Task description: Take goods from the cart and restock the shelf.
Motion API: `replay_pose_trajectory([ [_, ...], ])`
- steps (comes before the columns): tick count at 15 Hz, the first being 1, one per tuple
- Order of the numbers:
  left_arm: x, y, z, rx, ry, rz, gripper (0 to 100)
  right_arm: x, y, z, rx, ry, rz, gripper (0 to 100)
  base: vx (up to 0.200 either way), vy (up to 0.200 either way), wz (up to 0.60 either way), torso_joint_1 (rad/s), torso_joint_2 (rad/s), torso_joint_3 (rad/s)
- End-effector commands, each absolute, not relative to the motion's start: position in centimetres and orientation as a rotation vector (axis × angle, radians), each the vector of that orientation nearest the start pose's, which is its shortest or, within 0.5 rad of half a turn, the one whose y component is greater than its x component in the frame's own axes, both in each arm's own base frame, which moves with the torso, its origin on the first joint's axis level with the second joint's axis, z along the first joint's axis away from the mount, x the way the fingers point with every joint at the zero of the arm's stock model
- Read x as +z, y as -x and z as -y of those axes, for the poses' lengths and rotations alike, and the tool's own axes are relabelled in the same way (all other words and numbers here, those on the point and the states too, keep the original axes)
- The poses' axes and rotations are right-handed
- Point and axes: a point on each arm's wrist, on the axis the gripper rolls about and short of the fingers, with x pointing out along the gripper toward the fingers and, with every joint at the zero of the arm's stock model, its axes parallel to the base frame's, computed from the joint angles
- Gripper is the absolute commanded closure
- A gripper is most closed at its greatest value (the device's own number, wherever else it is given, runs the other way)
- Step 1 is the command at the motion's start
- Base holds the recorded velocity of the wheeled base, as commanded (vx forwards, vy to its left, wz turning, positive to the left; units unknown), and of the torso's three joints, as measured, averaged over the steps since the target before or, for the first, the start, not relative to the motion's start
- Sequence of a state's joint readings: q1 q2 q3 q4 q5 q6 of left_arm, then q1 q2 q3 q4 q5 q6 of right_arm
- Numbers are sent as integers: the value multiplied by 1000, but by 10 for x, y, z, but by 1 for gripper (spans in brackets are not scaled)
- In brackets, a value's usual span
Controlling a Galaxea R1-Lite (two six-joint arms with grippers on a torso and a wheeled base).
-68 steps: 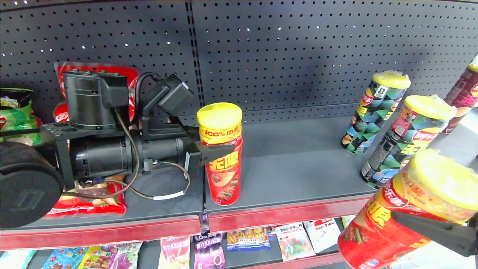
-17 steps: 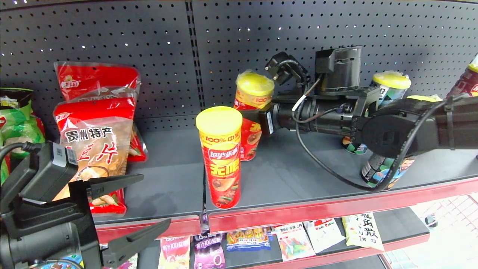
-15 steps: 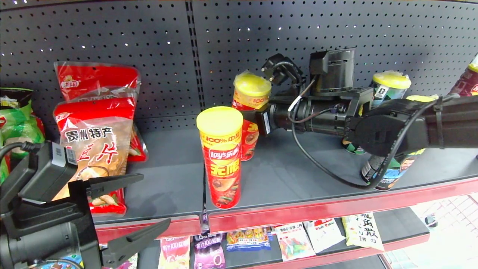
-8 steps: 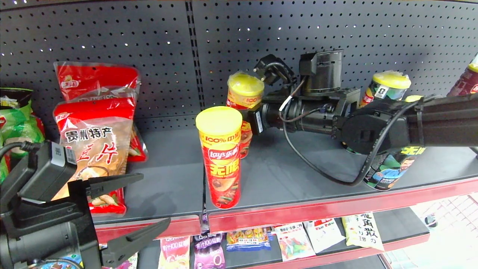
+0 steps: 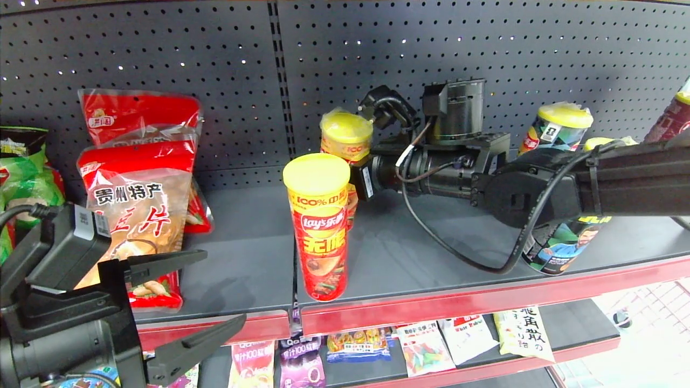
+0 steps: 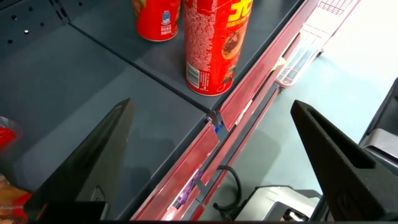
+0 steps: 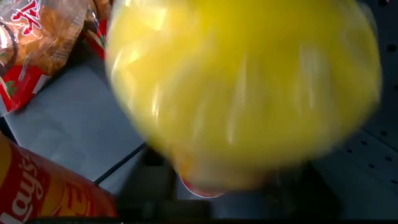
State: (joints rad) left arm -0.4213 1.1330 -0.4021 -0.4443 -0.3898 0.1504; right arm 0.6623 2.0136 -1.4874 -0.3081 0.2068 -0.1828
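A red chip can [image 5: 319,226] with a yellow lid stands upright near the shelf's front edge; it is also in the left wrist view [image 6: 214,43]. Right behind it, my right gripper [image 5: 360,173] is shut on a second red chip can [image 5: 345,137], held upright over the shelf close to the pegboard. That can's yellow lid [image 7: 242,87] looms large in the right wrist view. I cannot tell whether its base touches the shelf. My left gripper [image 5: 226,286] hangs open and holds nothing, low at the left in front of the shelf edge.
Red snack bags [image 5: 140,178] and green bags [image 5: 27,172] stand on the shelf's left. Dark patterned cans [image 5: 555,129] stand at the right, partly behind my right arm. Packets [image 5: 420,345] fill the lower shelf. A wire cart [image 6: 311,43] stands beyond the red shelf lip [image 5: 431,307].
The right arm has carried its can leftward along the back of the shelf, until it sits behind the front can. The left gripper, earlier shut on the front can, has let go and withdrawn.
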Motion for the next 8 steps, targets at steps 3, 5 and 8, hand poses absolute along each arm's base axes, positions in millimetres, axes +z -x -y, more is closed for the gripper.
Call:
replay_pose_trajectory([
  [3,182,-134,69,-827,-146,-237,0,228,-325,-259,881,200,-146,0,0,0,0,0,0,0],
  [5,182,-134,70,-827,-146,-237,0,230,-323,-259,879,200,-143,0,0,0,0,0,0,0],
  [8,183,-135,70,-826,-146,-235,0,239,-318,-254,865,198,-126,0,0,0,0,0,0,0],
])
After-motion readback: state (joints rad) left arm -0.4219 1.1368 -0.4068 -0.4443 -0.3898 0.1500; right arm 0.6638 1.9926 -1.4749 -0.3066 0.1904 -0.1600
